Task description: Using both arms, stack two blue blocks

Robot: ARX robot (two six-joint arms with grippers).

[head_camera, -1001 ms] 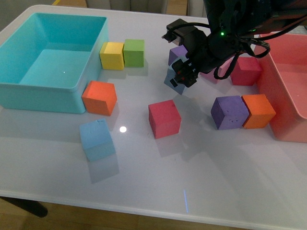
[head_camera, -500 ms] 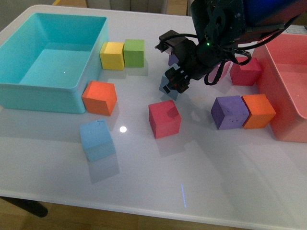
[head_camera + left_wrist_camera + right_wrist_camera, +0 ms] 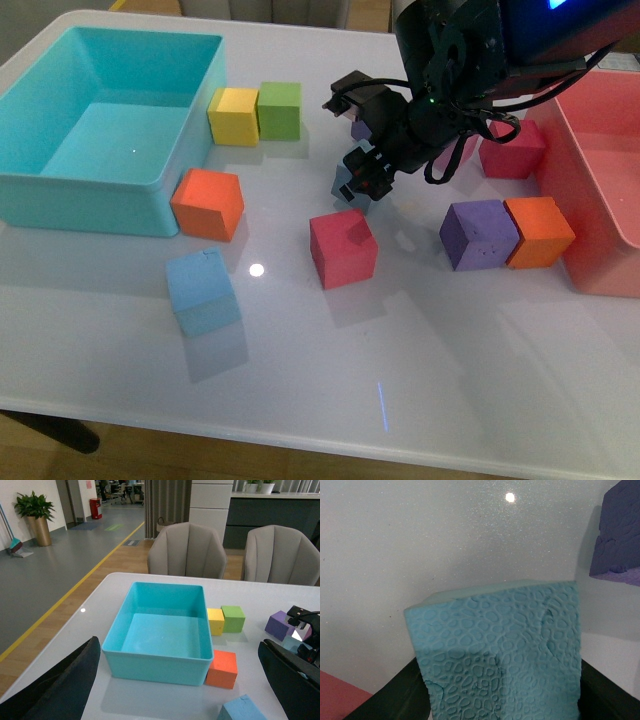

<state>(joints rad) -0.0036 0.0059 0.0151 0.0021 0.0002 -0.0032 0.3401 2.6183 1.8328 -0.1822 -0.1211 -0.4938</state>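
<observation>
Gripping one blue block [image 3: 500, 645] firmly in my right gripper [image 3: 362, 178]. Its partner blue block [image 3: 203, 292] sits on the tabletop [image 3: 420, 360] at eight o'clock, well apart, toward my left arm's side.

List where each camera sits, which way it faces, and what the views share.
Front: on the robot's body, looking down at the white table; right arm shows, right claw shut on a blue block.
Left wrist: on the left wrist, facing across the table toward chairs; the open left claw frames a turquoise bin.
Right wrist: on the right wrist, looking down at the held block; claw fingers flank it.
Shared: front and left wrist both show the bin.
</observation>
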